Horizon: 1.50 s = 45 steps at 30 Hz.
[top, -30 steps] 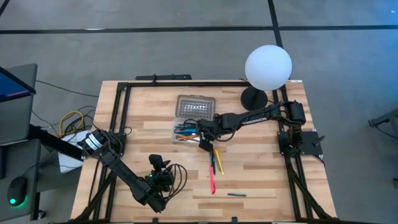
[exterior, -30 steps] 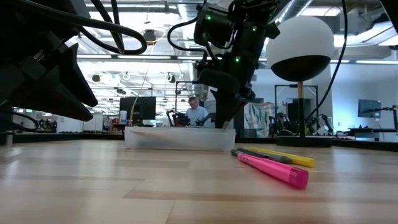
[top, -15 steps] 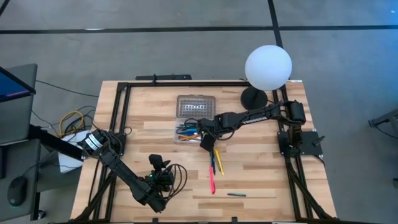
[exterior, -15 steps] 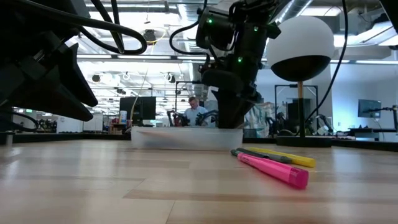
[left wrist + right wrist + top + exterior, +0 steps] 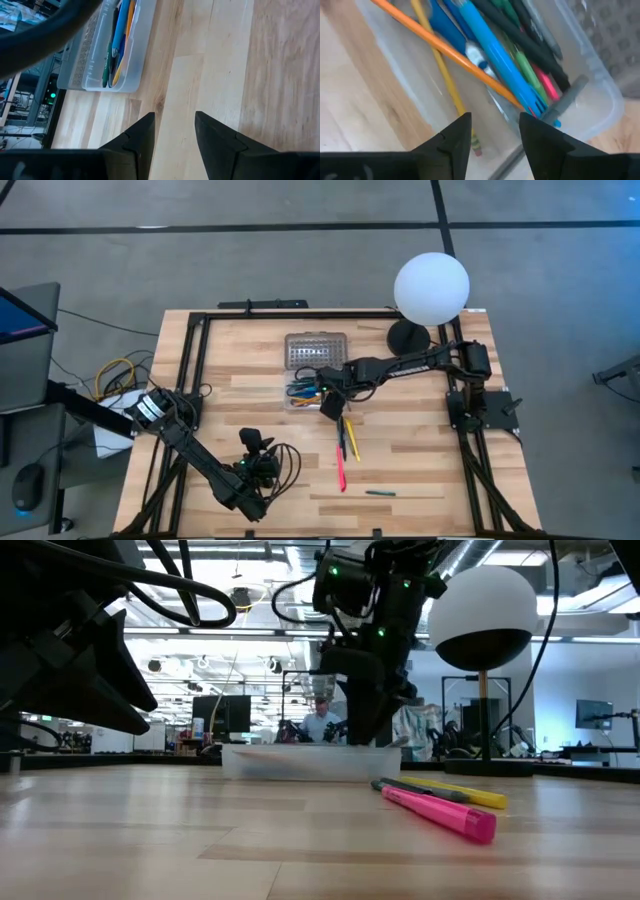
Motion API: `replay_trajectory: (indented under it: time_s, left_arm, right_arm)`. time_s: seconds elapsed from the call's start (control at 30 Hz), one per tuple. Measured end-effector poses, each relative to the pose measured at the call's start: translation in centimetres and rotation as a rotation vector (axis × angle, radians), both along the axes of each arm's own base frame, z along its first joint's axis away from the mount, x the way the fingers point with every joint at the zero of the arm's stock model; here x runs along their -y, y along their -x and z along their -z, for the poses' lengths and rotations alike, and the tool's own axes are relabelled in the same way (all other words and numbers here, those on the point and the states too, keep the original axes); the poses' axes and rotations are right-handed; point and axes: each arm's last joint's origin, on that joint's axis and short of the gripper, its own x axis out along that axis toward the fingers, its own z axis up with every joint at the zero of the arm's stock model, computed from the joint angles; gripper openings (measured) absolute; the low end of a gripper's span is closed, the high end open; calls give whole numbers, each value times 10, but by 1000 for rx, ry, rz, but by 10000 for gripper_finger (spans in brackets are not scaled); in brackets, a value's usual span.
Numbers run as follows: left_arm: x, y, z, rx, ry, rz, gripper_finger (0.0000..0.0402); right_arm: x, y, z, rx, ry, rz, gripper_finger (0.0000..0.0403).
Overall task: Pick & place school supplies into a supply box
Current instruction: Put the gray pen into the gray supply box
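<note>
With the right claw [image 5: 328, 402] released and empty over the supply box [image 5: 312, 394] mid-bench, it should lift straight clear of the pens inside before reaching for the pink marker [image 5: 340, 470]; the left claw [image 5: 172, 132] waits open.

light wood plank table top [image 5: 410, 470] framed in black rails, on a grey concrete floor [image 5: 250, 270] with dark seams. white globe lamp [image 5: 431, 287] on a black round base. beyond: open workshop, ceiling strip lights [image 5: 250, 632], dark monitors [image 5: 222, 712], seated person [image 5: 322, 721].
</note>
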Motion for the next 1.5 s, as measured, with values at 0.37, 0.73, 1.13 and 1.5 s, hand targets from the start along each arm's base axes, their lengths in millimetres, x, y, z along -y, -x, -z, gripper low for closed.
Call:
replay_trajectory:
  time_s: [0.37,0.73,1.13,1.5]
  left_arm:
    - [0,0,0,-1,0,0,135]
    - [0,0,0,-1,0,0,135]
    - [0,0,0,-1,0,0,135]
    - [0,0,0,-2,1,-1,135]
  right_arm:
    - [8,8,2,-77,37,49,139]
    - [8,9,3,-80,33,51,137]
    - [7,9,3,-80,1,71,133]
    - [6,12,4,-111,-16,109,121]
